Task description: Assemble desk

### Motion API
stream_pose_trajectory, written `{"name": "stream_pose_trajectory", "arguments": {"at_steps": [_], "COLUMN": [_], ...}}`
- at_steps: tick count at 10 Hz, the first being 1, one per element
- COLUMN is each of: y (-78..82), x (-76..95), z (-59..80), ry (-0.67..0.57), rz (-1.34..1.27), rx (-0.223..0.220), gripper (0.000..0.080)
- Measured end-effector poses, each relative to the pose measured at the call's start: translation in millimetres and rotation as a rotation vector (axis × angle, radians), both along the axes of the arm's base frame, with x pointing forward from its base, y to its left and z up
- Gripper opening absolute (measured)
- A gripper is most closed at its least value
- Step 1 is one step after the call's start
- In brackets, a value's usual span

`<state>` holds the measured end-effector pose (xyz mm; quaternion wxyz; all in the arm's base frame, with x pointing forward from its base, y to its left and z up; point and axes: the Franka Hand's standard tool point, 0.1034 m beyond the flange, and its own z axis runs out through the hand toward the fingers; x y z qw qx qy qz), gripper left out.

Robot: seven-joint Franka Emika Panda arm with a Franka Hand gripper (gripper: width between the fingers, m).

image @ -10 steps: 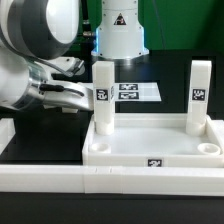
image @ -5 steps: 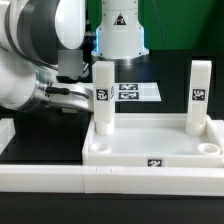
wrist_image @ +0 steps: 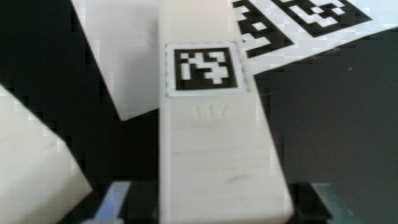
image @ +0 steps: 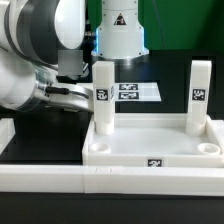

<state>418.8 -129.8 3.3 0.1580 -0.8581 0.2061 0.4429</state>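
My gripper (wrist_image: 217,203) astride white tagged plastic block leg (wrist_image: 214,140), lying on table outside white rimmed rectangular desk panel (image: 120,160), clamped or loose I cannot tell

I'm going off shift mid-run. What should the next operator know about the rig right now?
Hold: the gripper straddles a third leg, lying on the table behind the exterior view's left leg; whether it is clamped on it is unclear.
Parts: the desk panel lies flat. Two other legs stand upright at its far corners.
Done: two legs are up, though how firmly they are seated cannot be seen.
Left: the near corner holes are empty, and the one spare leg in view is between the gripper's fingers.
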Motion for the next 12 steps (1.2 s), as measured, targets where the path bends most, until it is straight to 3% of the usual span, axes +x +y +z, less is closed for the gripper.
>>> {"name": "stream_pose_trajectory", "arguments": {"at_steps": [2, 6, 9, 11, 12], "y": [-8.3, -7.6, -11.8, -19.7, -22.4], "x": [13.7, 50.3, 49.4, 63.7, 70.8], "z": [10.5, 66.4, 60.5, 60.5, 67.4], "ry": [-0.044, -0.139, -0.167, -0.269, -0.328], "rz": [0.017, 0.043, 0.035, 0.037, 0.038], "rx": [0.009, 0.006, -0.016, -0.054, -0.082], "gripper": [0.0291, 0.0291, 0.0291, 0.0291, 0.0291]}}
